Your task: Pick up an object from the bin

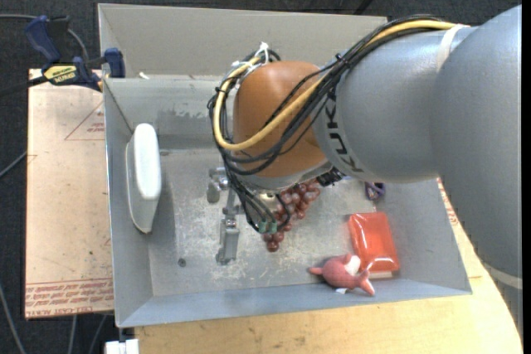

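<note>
My gripper (226, 249) hangs below the arm's wrist, low over the bin floor near the middle. A bunch of dark red toy grapes (290, 210) lies just to its right, partly hidden under the wrist. I cannot tell whether the gripper touches the grapes. A long white rounded object (143, 174) lies along the bin's left wall, well apart from the gripper.
A red-orange block (373, 243) lies at the front right, with a pink toy animal (344, 273) touching its front left corner. A small purple thing (375, 189) sits near the right wall. The arm covers the bin's back right.
</note>
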Controlling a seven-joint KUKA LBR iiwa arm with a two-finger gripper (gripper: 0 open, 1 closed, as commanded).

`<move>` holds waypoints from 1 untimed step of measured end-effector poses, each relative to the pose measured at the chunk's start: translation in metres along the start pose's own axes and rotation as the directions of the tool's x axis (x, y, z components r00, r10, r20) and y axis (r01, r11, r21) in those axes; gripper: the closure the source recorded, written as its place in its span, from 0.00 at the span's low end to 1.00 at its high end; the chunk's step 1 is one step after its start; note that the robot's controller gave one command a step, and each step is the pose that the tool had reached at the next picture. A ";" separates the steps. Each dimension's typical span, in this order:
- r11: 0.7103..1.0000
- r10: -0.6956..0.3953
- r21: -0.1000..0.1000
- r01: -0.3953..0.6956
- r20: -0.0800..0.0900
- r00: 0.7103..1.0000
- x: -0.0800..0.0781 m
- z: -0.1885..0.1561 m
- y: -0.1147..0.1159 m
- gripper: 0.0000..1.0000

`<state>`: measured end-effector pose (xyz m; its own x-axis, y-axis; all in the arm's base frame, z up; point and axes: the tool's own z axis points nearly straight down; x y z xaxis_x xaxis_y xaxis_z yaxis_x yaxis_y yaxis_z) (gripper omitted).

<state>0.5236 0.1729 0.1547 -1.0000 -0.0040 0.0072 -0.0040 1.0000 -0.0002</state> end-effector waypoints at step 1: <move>1.000 0.003 -0.001 -0.003 0.006 1.000 -0.001 -0.004 -0.001 0.00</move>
<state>0.5249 0.1721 0.1590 -1.0000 -0.0009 0.0008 -0.0009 1.0000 0.0011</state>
